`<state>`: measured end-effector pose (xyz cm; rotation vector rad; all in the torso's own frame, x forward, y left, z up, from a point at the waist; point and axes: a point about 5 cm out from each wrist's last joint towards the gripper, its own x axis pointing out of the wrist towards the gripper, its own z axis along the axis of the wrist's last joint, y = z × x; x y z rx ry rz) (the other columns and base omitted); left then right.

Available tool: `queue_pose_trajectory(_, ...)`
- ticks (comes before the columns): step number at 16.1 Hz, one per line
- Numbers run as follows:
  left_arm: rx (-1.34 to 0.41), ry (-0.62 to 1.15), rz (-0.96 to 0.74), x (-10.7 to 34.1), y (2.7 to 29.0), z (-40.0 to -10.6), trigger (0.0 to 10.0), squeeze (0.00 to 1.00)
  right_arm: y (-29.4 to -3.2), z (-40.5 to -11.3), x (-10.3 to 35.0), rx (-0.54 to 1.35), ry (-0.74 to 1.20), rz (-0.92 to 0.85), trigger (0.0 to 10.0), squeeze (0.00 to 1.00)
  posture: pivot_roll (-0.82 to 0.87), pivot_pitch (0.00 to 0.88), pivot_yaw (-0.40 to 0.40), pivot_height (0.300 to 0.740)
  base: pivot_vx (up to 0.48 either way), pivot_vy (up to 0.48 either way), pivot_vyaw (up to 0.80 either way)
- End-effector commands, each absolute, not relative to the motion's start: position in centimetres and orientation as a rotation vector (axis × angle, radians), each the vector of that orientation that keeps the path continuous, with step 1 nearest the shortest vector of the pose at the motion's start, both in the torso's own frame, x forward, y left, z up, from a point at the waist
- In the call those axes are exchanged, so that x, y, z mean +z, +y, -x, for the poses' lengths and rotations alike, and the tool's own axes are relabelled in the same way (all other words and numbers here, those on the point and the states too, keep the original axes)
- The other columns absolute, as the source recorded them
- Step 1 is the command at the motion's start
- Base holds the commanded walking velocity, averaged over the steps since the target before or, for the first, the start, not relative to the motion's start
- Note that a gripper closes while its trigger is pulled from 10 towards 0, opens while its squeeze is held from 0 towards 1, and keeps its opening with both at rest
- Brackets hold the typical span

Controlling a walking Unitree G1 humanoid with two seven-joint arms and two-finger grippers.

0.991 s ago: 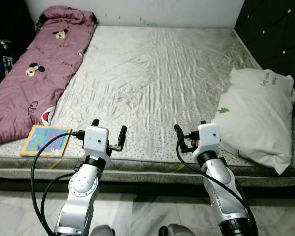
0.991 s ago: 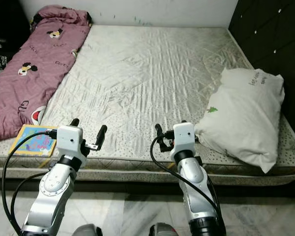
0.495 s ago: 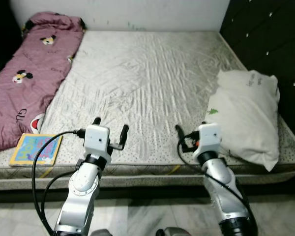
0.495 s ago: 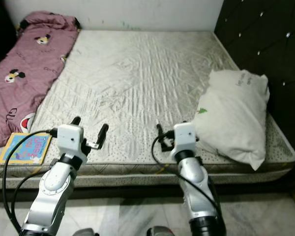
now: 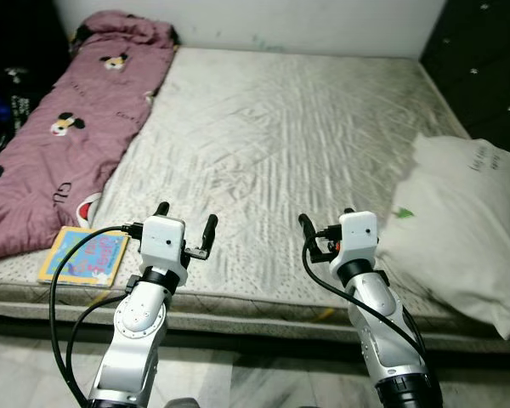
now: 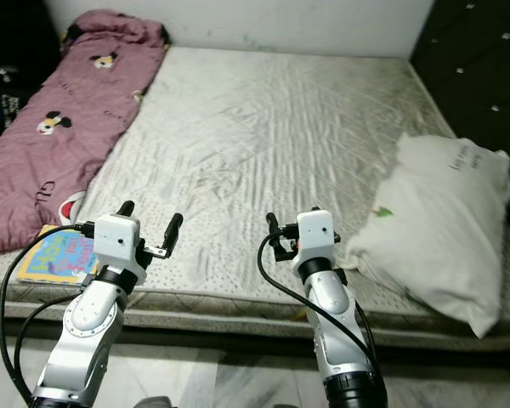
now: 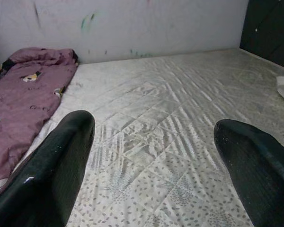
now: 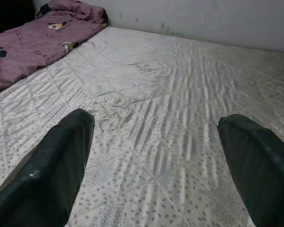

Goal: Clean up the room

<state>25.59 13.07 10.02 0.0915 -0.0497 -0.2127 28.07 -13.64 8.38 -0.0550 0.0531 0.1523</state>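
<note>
Pincers, left (image 5: 185, 228) and right (image 5: 326, 225), gape empty over quilted mattress (image 5: 280, 136) (wrinkled, speckled).

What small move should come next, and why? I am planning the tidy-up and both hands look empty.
Probably reach the left hand out towards the colourful flat picture book. It lies loose at the near edge of the pale quilted mattress, beside the pink cartoon-print blanket and nearest that hand. Both hands hover open over the near edge; the right hand is nearer the white pillow.
</note>
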Motion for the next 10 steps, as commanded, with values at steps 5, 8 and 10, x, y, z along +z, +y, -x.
queue_pose_trajectory(5, -0.23, -0.05, -0.09, 9.97, 12.93, -25.58, 10.0, 0.0, -13.8, -28.16, 8.34, 0.143, 0.052, 0.054, 10.0, 0.0, 0.04, 0.041, 0.013, 0.74, 0.322, 0.0, 0.0)
queue_pose_trajectory(8, -0.228, -0.047, -0.089, 9.93, 12.93, -25.65, 10.0, 0.0, -13.83, -28.23, 8.36, 0.141, 0.05, 0.054, 10.0, 0.0, 0.04, 0.041, 0.013, 0.74, 0.333, 0.0, 0.0)
queue_pose_trajectory(10, -0.216, -0.04, -0.098, 9.86, 12.99, -25.72, 10.0, 0.0, -13.85, -28.26, 8.39, 0.139, 0.049, 0.054, 10.0, 0.0, 0.04, 0.04, 0.014, 0.74, 0.163, 0.0, 0.0)
